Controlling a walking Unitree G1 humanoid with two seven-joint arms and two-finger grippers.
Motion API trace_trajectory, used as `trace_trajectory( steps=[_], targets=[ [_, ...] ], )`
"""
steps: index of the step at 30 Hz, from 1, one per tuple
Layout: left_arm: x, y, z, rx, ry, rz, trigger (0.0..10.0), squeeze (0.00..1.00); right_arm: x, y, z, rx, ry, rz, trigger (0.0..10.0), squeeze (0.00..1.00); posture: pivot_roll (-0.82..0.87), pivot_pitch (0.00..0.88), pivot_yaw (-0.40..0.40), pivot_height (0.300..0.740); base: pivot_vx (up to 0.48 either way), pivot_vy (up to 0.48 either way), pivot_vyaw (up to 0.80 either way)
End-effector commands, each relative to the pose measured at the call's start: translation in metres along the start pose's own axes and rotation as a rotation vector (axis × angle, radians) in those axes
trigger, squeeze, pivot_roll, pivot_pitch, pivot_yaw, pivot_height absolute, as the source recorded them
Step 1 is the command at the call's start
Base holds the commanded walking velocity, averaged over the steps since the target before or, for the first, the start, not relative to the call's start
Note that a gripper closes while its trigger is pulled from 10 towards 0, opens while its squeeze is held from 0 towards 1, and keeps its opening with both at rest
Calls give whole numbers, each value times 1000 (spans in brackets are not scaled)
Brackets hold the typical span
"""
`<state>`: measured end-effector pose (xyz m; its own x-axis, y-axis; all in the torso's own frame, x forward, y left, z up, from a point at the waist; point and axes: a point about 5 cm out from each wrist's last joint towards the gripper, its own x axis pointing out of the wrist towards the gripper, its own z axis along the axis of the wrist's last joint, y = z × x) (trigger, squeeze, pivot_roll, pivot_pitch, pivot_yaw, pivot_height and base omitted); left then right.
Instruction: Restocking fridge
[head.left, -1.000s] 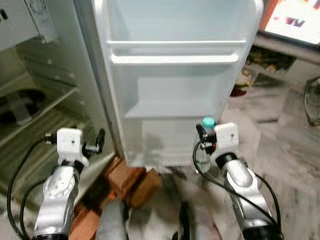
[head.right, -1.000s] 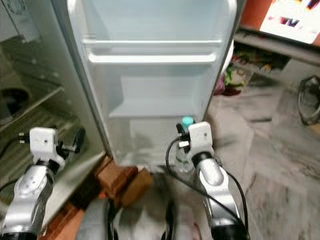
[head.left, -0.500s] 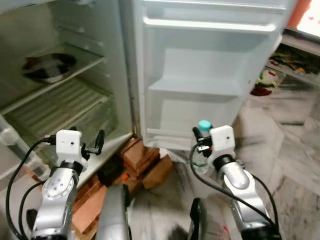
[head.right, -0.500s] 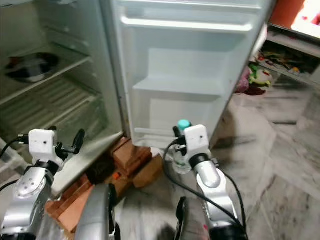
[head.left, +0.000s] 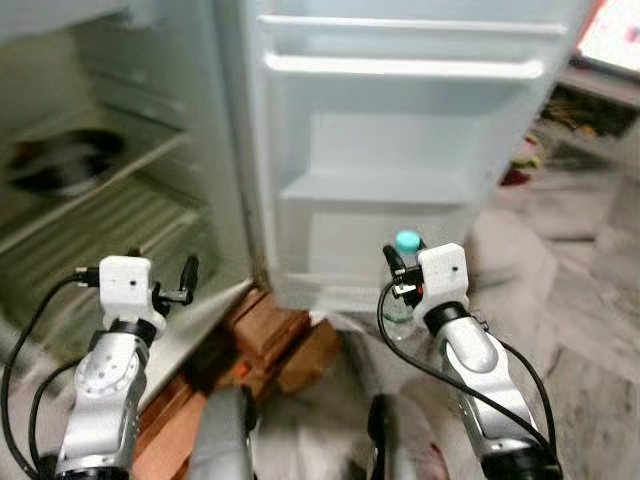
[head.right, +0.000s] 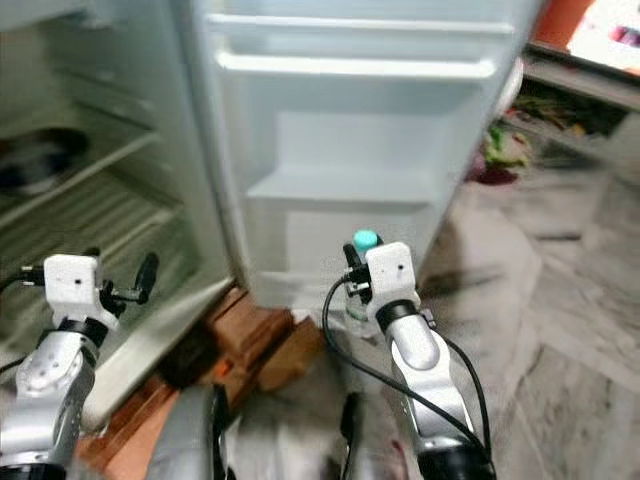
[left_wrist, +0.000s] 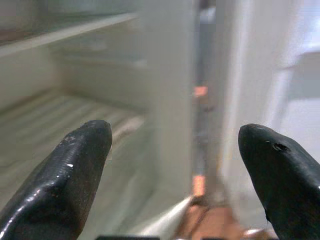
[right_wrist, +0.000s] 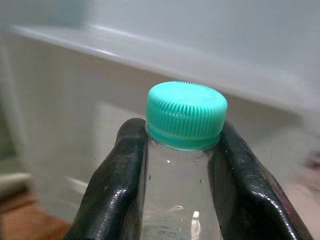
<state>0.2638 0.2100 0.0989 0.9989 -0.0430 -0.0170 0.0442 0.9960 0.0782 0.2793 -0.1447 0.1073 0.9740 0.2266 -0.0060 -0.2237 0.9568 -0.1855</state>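
At centre frame, the right gripper (right_wrist: 182, 165) clamps a clear plastic bottle with a teal ribbed cap (right_wrist: 186, 116) before the white open fridge door (head.left: 400, 150). Lower left, the left gripper (left_wrist: 175, 165) gapes wide beside the fridge's shelves (head.left: 90, 215).

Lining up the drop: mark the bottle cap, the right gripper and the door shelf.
bottle cap (right_wrist: 186, 114), right wrist view, ribbed side.
right gripper (right_wrist: 186, 165), right wrist view, between fingertips.
door shelf (head.left: 375, 187), left eye view, ledge.
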Motion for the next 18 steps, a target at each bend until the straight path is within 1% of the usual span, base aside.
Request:
trace_trajectory(
  steps=[1,2,4,6,10,14,18],
  targets=[
    [0,-2,2,7,-3,-17,10000,0,1,-6,5,-11,-26,-31,10000,0,38,59,-37,581,270,0,0],
    [0,-2,2,7,-3,-18,10000,0,1,-8,3,-36,-14,-51,10000,0,38,59,-38,581,266,0,0],
    [0,-2,2,6,-3,-19,10000,0,1,-10,1,-45,-1,-69,10000,0,37,61,-38,581,257,0,0],
    [0,-2,2,2,-5,-14,10000,0,1,-12,0,-54,8,-77,10000,0,37,62,-38,581,0,0,0],
    [0,-3,2,-8,-6,-13,10000,0,2,-13,-5,-24,40,-74,10000,0,38,66,-38,581,0,0,0],
    [0,-3,2,-7,-4,-11,10000,0,5,-11,-8,-19,60,-61,10000,0,42,69,-38,581,0,0,0],
    [-2,-3,2,-8,2,-13,10000,0,12,-7,-12,-15,84,-33,10000,0,55,87,-37,581,0,0,0]
  ],
)
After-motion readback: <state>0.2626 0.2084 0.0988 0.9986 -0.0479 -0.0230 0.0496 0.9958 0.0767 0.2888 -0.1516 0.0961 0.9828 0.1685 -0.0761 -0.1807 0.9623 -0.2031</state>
